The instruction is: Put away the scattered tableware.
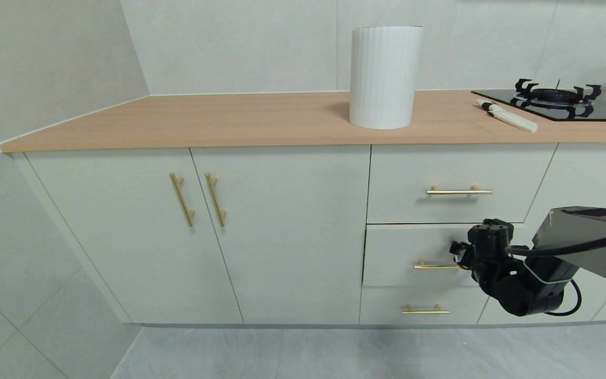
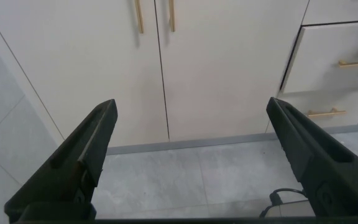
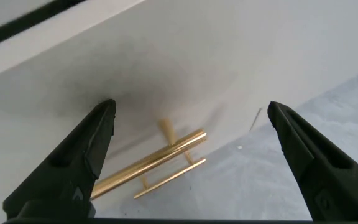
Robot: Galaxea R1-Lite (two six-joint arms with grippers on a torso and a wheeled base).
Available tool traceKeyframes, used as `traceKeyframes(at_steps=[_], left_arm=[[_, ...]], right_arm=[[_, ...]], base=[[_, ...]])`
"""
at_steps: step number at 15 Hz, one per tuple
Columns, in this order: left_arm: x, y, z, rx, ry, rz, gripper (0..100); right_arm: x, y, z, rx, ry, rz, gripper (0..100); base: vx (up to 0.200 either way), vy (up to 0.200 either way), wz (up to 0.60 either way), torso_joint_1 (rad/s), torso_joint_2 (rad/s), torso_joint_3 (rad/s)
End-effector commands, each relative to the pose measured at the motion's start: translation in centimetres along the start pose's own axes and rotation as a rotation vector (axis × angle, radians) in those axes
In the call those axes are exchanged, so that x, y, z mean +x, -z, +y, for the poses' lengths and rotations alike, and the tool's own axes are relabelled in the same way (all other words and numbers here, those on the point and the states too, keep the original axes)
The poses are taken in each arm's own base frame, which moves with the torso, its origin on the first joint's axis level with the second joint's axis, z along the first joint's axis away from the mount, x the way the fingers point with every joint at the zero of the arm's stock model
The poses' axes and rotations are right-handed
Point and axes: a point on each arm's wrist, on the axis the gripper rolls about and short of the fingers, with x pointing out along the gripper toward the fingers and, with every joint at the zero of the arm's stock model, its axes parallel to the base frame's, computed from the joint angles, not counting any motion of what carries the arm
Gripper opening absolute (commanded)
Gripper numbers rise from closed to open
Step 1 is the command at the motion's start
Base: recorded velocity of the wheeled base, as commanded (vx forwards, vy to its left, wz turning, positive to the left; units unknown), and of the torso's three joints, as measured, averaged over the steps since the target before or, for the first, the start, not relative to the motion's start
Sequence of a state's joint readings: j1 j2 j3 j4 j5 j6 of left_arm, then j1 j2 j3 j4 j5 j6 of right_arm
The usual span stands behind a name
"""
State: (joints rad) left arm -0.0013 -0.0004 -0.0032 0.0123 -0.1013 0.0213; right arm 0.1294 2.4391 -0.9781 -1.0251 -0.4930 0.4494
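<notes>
Tableware in sight comes down to one pale cream, knife-like utensil [image 1: 508, 117]. It lies flat and slanted on the light wooden desk [image 1: 229, 121], near the desk's right end and front edge, just beside the front left corner of the black glass hob [image 1: 597, 109]. Nothing grips it.

Below that end of the desk is a stack of three pale grey drawers. The middle drawer [image 1: 413, 247] stands slightly ajar, with a dark gap along its top and left side. The jaws of the right arm [image 1: 524, 284] sit right at the right end of this drawer's slim gold bar handle [image 1: 432, 266]. In the right wrist view the two black fingers [image 3: 86, 155] are spread wide and released, and the gold bar [image 3: 151, 163] lies between them, nearer one finger, with neither finger touching it.

The top drawer [image 1: 461, 168] and bottom drawer [image 1: 418, 300] are closed.

Farther along the desk, around the middle of its depth, a tall white ribbed cylinder [image 1: 384, 76] stands upright, well apart from the utensil.

Under the desk's left half are two pale grey cabinet doors [image 1: 203, 237] with vertical gold handles [image 1: 182, 200], both closed. The left arm's jaws are also released and grasp nothing. Their black fingers [image 2: 86, 155] are held wide apart, low over the grey tiled floor [image 2: 185, 174] and facing those doors.
</notes>
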Motion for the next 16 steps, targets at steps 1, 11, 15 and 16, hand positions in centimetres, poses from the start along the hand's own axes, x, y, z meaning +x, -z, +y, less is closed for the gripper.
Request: traceKeyframes(at_steps=[1,11,15,16], left_arm=[[0.0,0.0,0.0,0.0,0.0,0.0,100],[0.0,0.0,0.0,0.0,0.0,0.0,100],[0.0,0.0,0.0,0.0,0.0,0.0,100],[0.0,0.0,0.0,0.0,0.0,0.0,100]], right_arm=[[0.3,-0.3,0.1,0.015,-0.003,-0.014,100],[1.8,-1.4,-0.4,0.068,0.031,-0.075,100],[0.4,-1.3,-0.5,0.05,0.02,-0.048,100],[-0.6,-1.5,-0.9,0.04,0.011,-0.028,100]], base=[[0.0,0.0,0.0,0.0,0.0,0.0],[0.0,0.0,0.0,0.0,0.0,0.0],[0.0,0.0,0.0,0.0,0.0,0.0],[0.0,0.0,0.0,0.0,0.0,0.0]])
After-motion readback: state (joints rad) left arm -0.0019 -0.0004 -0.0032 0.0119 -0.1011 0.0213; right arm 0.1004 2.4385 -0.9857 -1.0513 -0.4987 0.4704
